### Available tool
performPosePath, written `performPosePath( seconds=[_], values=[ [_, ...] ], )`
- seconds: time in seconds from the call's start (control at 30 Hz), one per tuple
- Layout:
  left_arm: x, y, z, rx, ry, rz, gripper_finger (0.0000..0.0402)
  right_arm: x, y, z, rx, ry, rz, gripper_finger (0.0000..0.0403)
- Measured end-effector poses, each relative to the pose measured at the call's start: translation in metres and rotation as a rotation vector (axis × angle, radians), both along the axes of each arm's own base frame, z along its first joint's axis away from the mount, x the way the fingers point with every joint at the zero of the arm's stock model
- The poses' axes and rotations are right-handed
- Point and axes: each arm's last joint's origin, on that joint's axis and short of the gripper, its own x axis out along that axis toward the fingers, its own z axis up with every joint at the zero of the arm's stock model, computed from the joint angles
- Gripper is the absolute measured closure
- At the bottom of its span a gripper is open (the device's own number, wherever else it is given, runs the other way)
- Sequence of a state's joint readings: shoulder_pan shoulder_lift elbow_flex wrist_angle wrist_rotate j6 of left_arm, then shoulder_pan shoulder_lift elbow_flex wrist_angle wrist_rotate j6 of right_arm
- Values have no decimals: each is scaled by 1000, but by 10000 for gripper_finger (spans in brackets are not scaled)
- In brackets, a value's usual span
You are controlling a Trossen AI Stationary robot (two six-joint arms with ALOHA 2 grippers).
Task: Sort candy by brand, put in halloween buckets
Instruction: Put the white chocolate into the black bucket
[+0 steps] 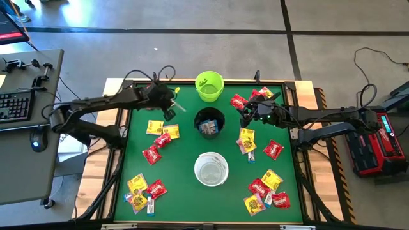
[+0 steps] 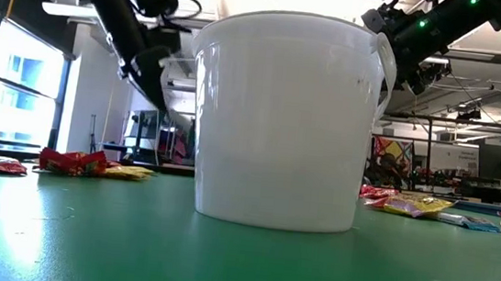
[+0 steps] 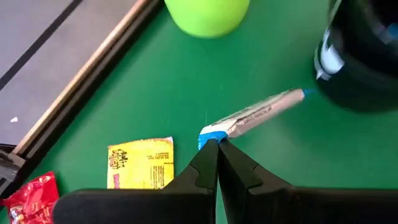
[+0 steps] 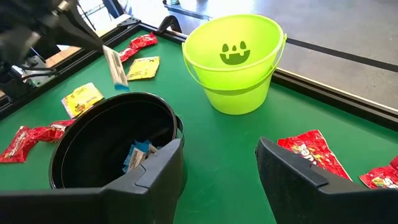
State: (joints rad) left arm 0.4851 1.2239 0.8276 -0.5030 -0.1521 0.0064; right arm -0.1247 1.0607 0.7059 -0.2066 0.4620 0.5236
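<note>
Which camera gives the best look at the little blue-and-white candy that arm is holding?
The left wrist view: the blue-and-white packet sits mid-frame, pinched by the left gripper. The right wrist view shows it smaller, the high view as a sliver, the low view not at all.

Light is bright and even from overhead, so shadows on the green table [image 1: 185, 144] stay soft and short. In the low view, ceiling strips and a window at the left blow out to white (the room behind looks hazy), and the white bucket [image 2: 285, 116] looms large and slightly soft. The left gripper [image 3: 216, 146] shows blurred in the right wrist view. Candy wrappers [image 1: 273, 149] glint faintly.
</note>
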Motion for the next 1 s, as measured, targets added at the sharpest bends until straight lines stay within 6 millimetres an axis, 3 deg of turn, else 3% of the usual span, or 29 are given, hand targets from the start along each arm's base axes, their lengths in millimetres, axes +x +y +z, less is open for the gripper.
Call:
performPosePath(
  seconds=[0.33, 0.7, 1.0],
  values=[
    [-3, -17, 30, -17, -168, 18, 401, 0, 0, 0, -4, 3, 2, 210],
    [30, -20, 74, 58, -307, -36, 401, 0, 0, 0, -7, 5, 2, 210],
    [64, -20, 77, 76, -353, -103, 401, -1, 0, -1, -7, 16, 0, 210]
  ],
)
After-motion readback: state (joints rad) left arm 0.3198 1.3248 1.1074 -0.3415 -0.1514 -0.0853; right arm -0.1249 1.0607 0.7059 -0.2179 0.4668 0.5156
